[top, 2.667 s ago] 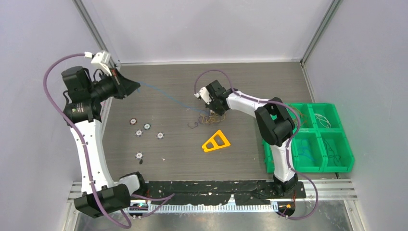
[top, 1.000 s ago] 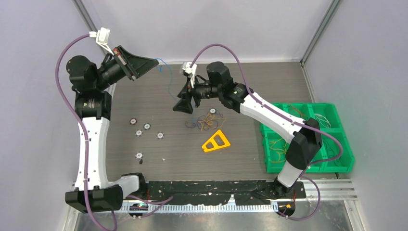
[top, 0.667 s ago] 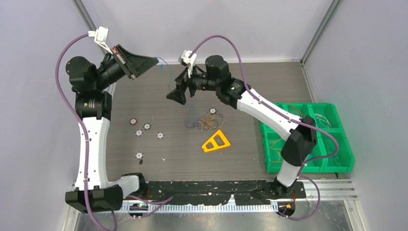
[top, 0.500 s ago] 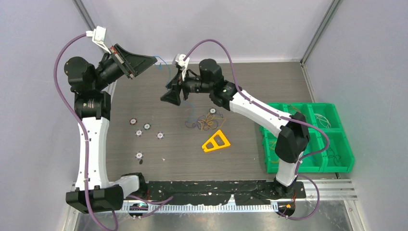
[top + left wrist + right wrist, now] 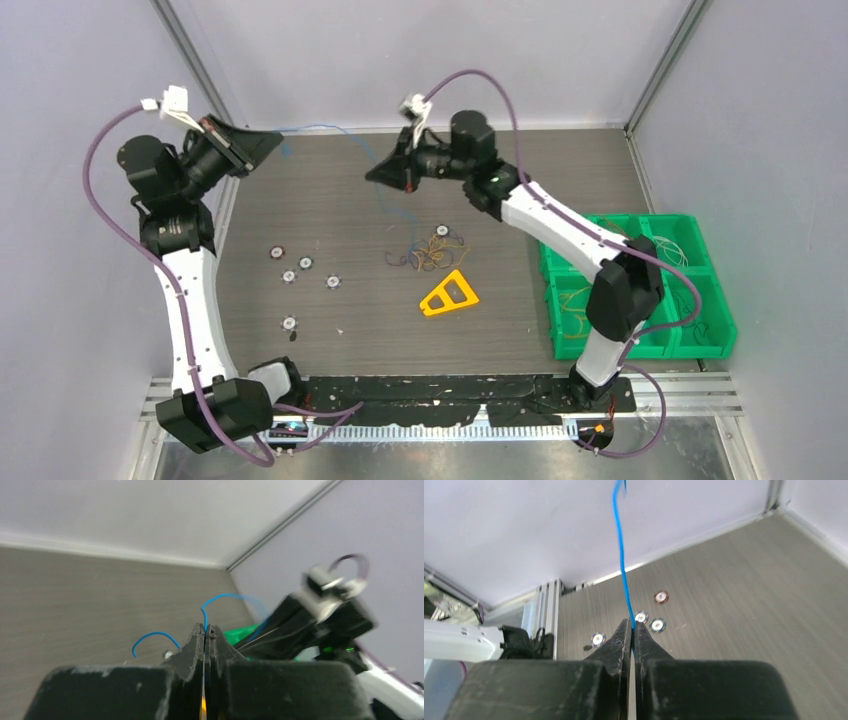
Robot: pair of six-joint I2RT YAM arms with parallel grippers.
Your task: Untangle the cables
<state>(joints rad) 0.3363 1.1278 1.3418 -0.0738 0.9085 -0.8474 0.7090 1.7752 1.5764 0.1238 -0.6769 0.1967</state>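
Left arm: your left gripper (image 5: pixel 205 628) is raised over the far-left corner of the table (image 5: pixel 500 300), clenched on the blue cable (image 5: pixel 620 555)
Right arm: your right gripper (image 5: pixel 633 625) is lifted far-centre, pinching that same strand
Cables: the other cables (image 5: pixel 430 252) lie tangled beside the yellow triangle (image 5: pixel 448 294)

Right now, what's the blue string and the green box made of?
The blue cable is probably thin plastic-coated wire: it looks smooth and evenly coloured and holds soft curves. The green bin looks like moulded hard plastic, with even colour and stiff dividers.
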